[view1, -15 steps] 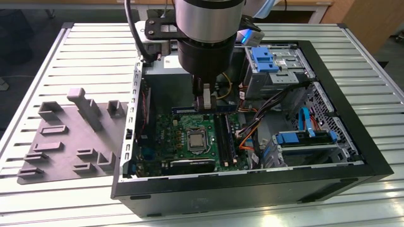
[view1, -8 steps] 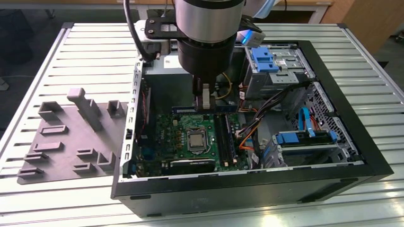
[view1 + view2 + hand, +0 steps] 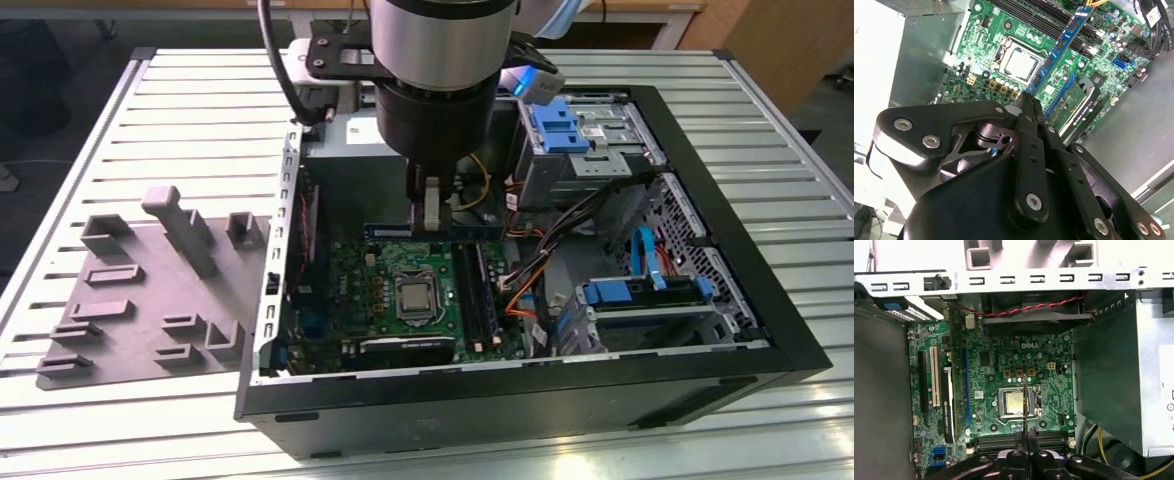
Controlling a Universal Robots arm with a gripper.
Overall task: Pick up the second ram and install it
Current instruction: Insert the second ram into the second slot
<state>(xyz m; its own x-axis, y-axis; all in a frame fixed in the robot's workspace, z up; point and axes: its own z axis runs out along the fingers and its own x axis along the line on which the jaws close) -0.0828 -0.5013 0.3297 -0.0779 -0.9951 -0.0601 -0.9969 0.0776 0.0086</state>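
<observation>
On the slatted counter (image 3: 200,100) I see the open computer case (image 3: 534,400). My claw (image 3: 1027,97) is clamped on the second ram (image 3: 1061,42), holding it above the green motherboard (image 3: 380,290).

- Exterior view: bright, even light. The slatted desk (image 3: 187,110) carries glare streaks along its near edge.
- The computer case (image 3: 534,400) interior lies in softer shade.
- Second wrist view: the pale panel (image 3: 874,65) is washed out white.
- First wrist view: the motherboard (image 3: 1014,370) is evenly lit.
</observation>
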